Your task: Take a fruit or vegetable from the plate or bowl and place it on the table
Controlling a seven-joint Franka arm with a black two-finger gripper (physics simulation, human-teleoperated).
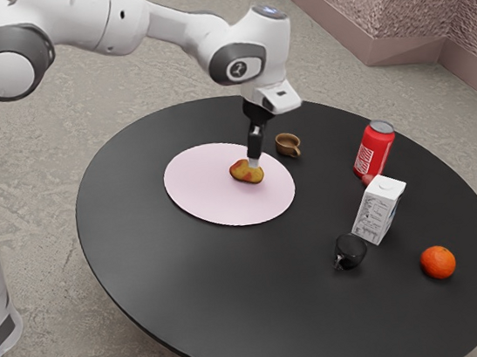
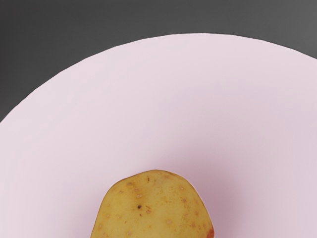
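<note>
One potato [image 1: 243, 174] within the pink plate's rim [image 1: 179, 206], bare margin around, gripper [image 1: 255, 161] at it, grip unclear.

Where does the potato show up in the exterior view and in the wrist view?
Exterior view: the potato lies on the pink plate, near its middle, right under the claw.
Wrist view: at the lower edge, cut off by it, about on the picture's centre line.
Shared landmark: the pink plate's curved rim against the dark table.
</note>
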